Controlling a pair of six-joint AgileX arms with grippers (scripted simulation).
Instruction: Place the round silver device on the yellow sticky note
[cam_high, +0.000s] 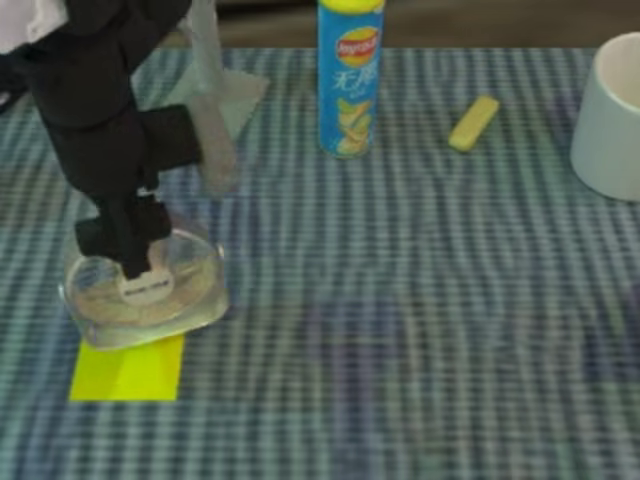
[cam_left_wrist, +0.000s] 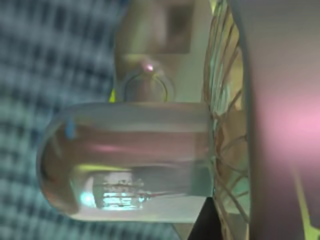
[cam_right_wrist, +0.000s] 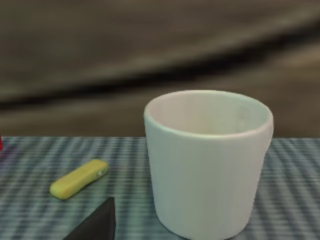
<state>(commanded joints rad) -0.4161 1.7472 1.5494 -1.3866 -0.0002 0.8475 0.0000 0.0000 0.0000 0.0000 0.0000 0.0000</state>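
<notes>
Top view: the left gripper (cam_high: 135, 268) hung over the round silver device (cam_high: 145, 290) at the left side of the desk (cam_high: 400, 300), its dark jaws reaching down onto the middle of the pale dial face; whether they were clamped on the device or merely touching it could not be told. The device sat at the far edge of the yellow sticky note (cam_high: 128, 368), overlapping that edge, with most of the note showing bare on the near side. Behind the arm stood a grey stand (cam_high: 215, 85) on a square base. A blue chip can (cam_high: 350, 75) stood upright near the far middle of the desk, a small pale yellow bar (cam_high: 474, 123) lay to its right, and a white cup (cam_high: 612, 115) stood at the right edge.

Left wrist view: the stubby knob (cam_left_wrist: 130, 160) of the device filled the frame, shiny and rounded, joined to the disc's back.

Right wrist view: the right arm was parked near the cup (cam_right_wrist: 207, 162), with the bar (cam_right_wrist: 79, 178) just beside it; its jaws could not be judged.
</notes>
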